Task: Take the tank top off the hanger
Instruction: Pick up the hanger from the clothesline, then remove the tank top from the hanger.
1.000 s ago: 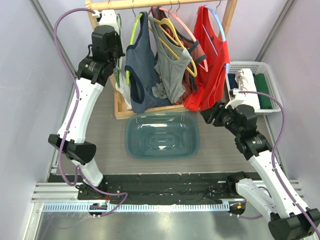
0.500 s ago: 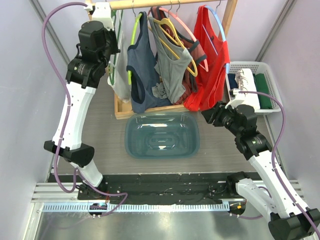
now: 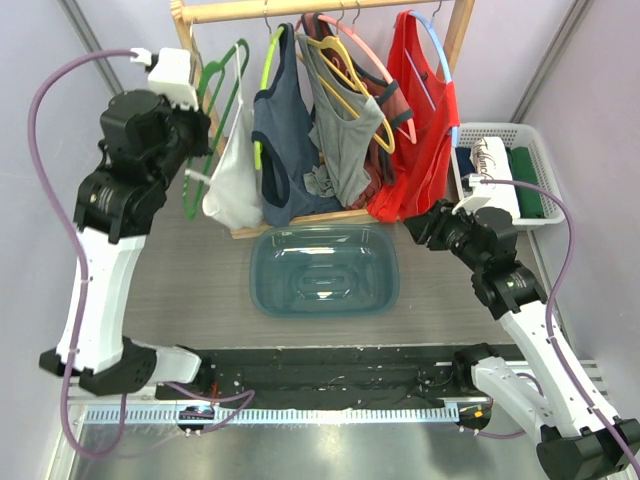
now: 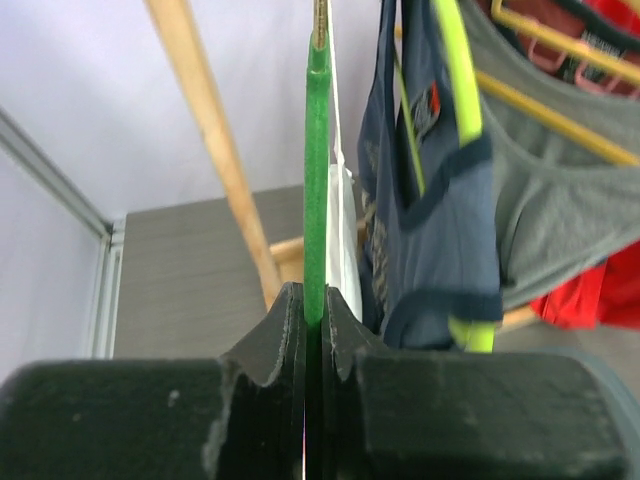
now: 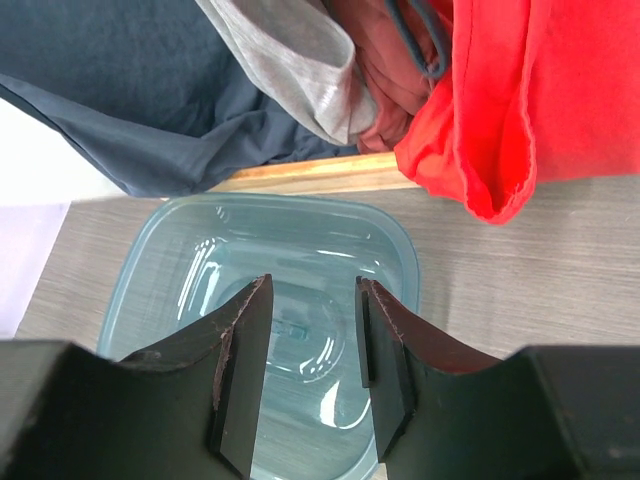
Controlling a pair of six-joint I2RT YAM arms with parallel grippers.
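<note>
My left gripper [image 3: 197, 128] is shut on a green hanger [image 3: 213, 105] at the left of the rack. A white tank top [image 3: 235, 185] hangs from it. The hanger's hook sits below and in front of the wooden rail [image 3: 300, 8], apart from it. In the left wrist view the green hanger [image 4: 316, 170] runs straight up from between my shut fingers [image 4: 285, 330], with the white top [image 4: 345, 235] just behind it. My right gripper [image 3: 416, 231] is open and empty, low beside the red top; in its own view it [image 5: 310, 295] hovers over the tub.
A navy top on a lime hanger [image 3: 280, 150], a grey top on a yellow hanger [image 3: 345, 140] and a red top [image 3: 415, 130] hang on the rail. A blue plastic tub [image 3: 390, 275] sits below them. A white basket [image 3: 545, 150] of folded clothes stands at right.
My left arm has swung left and towards me, carrying the green hanger and white top away from the rail. The right arm has barely moved.
</note>
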